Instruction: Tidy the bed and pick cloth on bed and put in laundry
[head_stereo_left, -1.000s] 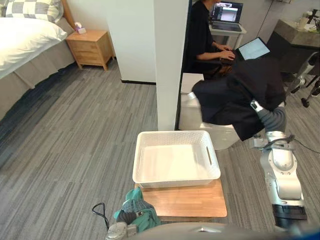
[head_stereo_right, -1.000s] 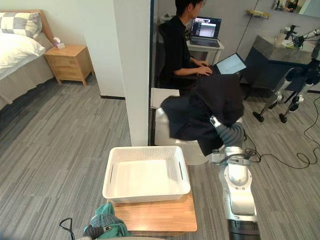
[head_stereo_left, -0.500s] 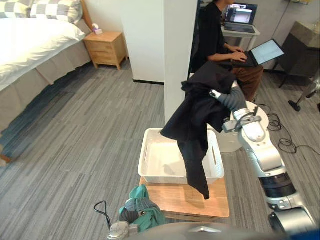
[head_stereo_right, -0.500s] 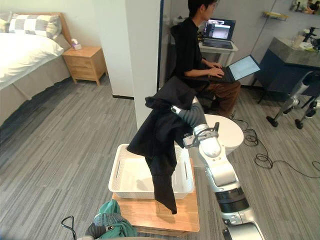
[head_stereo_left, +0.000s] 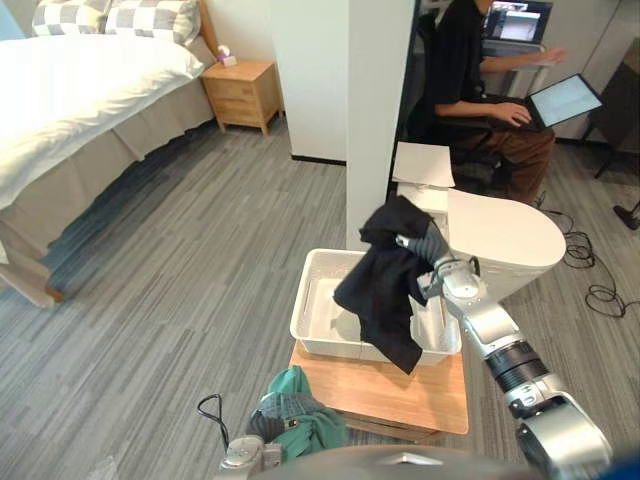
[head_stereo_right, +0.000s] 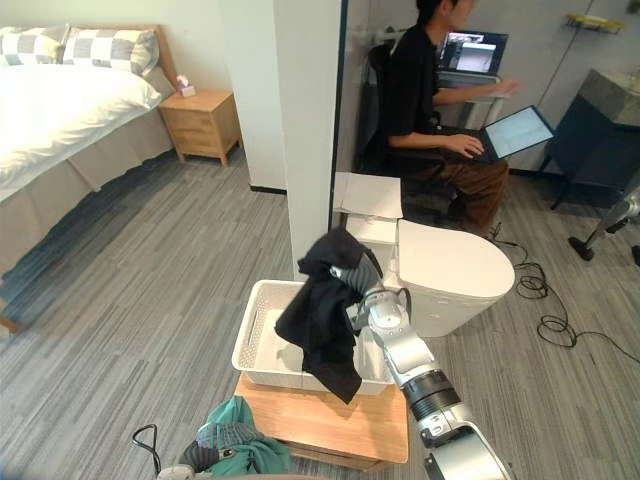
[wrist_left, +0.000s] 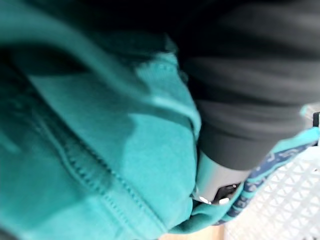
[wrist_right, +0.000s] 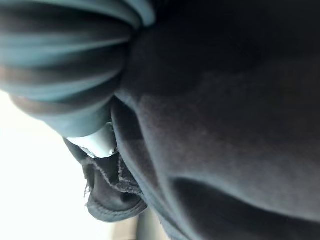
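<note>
Carrying: black cloth (head_stereo_left: 385, 285) draped over my right hand (head_stereo_left: 432, 248); fingers buried, I cannot tell their grip.
Below fingers: laundry basket (head_stereo_left: 303, 318), drop not yet made.
Left hand (head_stereo_left: 260, 430): teal cloth (head_stereo_left: 305, 420) bundled on it, fingers hidden.

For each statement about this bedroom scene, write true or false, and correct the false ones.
1. The black cloth hangs from the right hand over the basket. True.
2. The basket stands on the bare floor. False: it stands on a wooden board.
3. The teal cloth lies in the basket. False: it is bunched on the left hand, outside the basket.
4. A person sits at a laptop beyond the pillar. True.
5. The bed has a black cover. False: its cover is white.
</note>
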